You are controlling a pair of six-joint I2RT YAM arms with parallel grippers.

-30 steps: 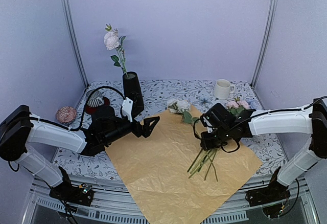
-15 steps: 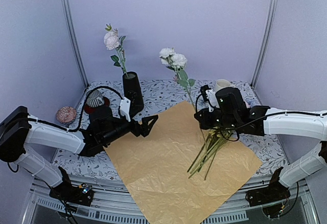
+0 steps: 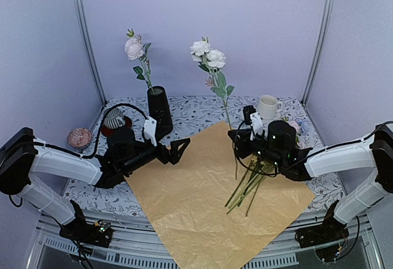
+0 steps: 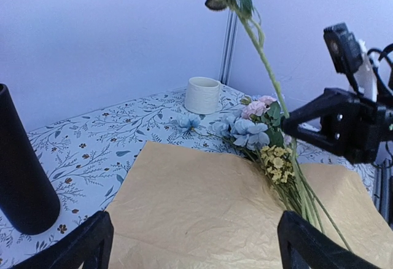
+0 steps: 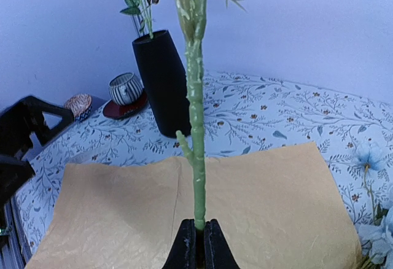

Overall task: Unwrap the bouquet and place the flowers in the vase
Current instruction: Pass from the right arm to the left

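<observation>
Flowers (image 4: 253, 131) of this set are light and long-stemmed. Judge the slim green stems as springy and the heads as easy to crush or snag. Most lie in a loose sheaf on the 3 o'clock side of the wrapping paper (image 3: 196, 207). Their cut ends point to 7 o'clock, and their pink, pale blue and yellow heads point to 1 o'clock, near the mug (image 3: 267, 106). One pale rose stands in the vase (image 3: 159, 108), which sits on the worktop (image 3: 196, 104) beyond the paper's 11 o'clock edge, apart from it.

You have the held stem (image 5: 196, 128) in the right gripper (image 5: 196, 237). Its jaws are pinched tight partway up the stem, which rises near upright with white blooms (image 3: 207, 55) high above. The left gripper (image 3: 181, 149) hovers at the paper's 11 o'clock edge, between vase and held stem, with its jaws spread wide and holding nothing.

Handling notes:
- A grip partway up the stem leaves the head free to sway, so expect the top to lag and whip on quick moves
- The stem is knobbly and waxy-looking, with a short side shoot partway up that could catch on a rim
- The vase is a tall, slim, matte black cylinder with a narrow mouth, and it will probably tip if a stem drags sideways on it
- The paper is thin, crinkled tan kraft lying flat, and is likely to slide on the patterned cloth
</observation>
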